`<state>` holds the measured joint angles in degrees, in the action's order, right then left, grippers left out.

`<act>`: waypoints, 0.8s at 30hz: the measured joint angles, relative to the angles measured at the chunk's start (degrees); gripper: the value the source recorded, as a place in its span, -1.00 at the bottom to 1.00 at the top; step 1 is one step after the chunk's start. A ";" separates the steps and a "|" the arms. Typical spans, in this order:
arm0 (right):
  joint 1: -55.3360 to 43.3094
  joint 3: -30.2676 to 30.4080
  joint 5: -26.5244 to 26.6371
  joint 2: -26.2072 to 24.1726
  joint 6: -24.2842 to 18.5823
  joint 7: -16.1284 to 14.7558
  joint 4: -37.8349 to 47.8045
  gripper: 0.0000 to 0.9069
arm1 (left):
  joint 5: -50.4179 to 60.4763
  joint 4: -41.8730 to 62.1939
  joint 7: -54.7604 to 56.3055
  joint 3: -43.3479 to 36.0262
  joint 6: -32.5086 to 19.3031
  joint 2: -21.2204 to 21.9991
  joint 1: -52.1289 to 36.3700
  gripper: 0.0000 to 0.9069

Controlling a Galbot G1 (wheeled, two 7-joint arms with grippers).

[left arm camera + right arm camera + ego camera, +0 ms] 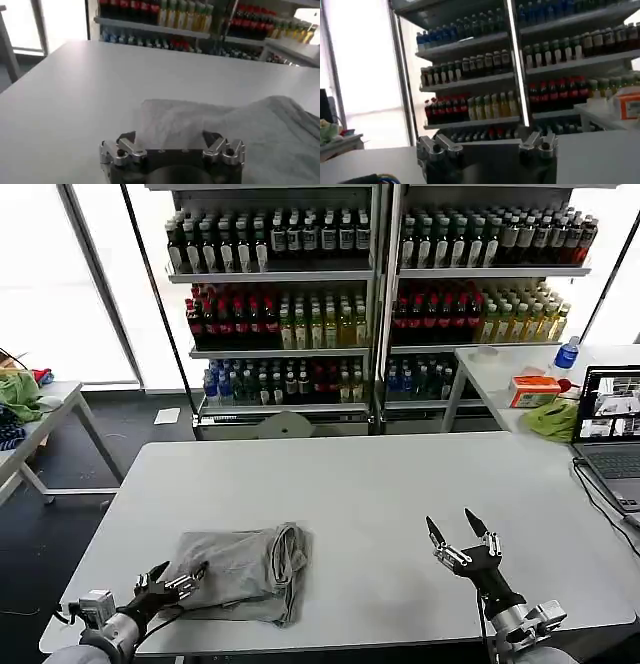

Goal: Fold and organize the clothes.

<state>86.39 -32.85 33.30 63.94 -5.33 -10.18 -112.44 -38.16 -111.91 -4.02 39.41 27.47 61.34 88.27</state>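
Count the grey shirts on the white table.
1. A light grey shirt, folded into a bundle, lies near the front-left edge of the white table, at the open left pincer. A second could be hidden within its folds; I cannot tell.

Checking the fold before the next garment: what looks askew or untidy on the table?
The grey shirt near the table's front left is only roughly folded: its right edge is bunched into rumpled rolls, not flat. The left hand sits open at its left edge; the right hand hovers open, apart from it.
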 measured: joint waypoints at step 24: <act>-1.12 0.07 0.75 -0.74 -0.15 0.09 -0.33 1.00 | -7.17 0.91 0.14 -0.03 0.38 1.73 -0.48 -0.98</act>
<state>85.27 -32.78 34.05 63.20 -5.48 -10.09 -112.77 -45.33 -111.00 -3.88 39.38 27.85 63.07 87.79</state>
